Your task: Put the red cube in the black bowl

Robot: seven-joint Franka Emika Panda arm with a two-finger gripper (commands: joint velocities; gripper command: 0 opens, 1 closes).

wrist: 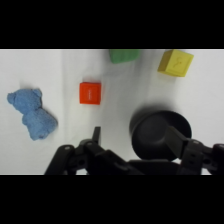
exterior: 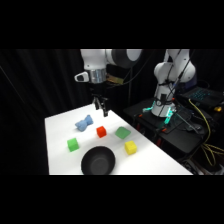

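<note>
The red cube (exterior: 101, 131) sits on the white table (exterior: 60, 125), almost straight below my gripper (exterior: 101, 106), which hangs well above it with its fingers apart and nothing between them. In the wrist view the red cube (wrist: 90, 93) lies ahead of the left finger (wrist: 96, 134), clear of the gripper (wrist: 135, 136). The black bowl (exterior: 98, 161) stands empty near the table's front edge, a short way in front of the cube. In the wrist view the black bowl (wrist: 159, 131) is partly covered by the right finger.
A blue soft toy (exterior: 84, 123) lies left of the red cube. A green cube (exterior: 73, 144) sits left of the bowl, a yellow cube (exterior: 130, 147) to its right, and a flat green block (exterior: 122, 133) beside the red cube. The arm's base (exterior: 162, 102) stands right of the table.
</note>
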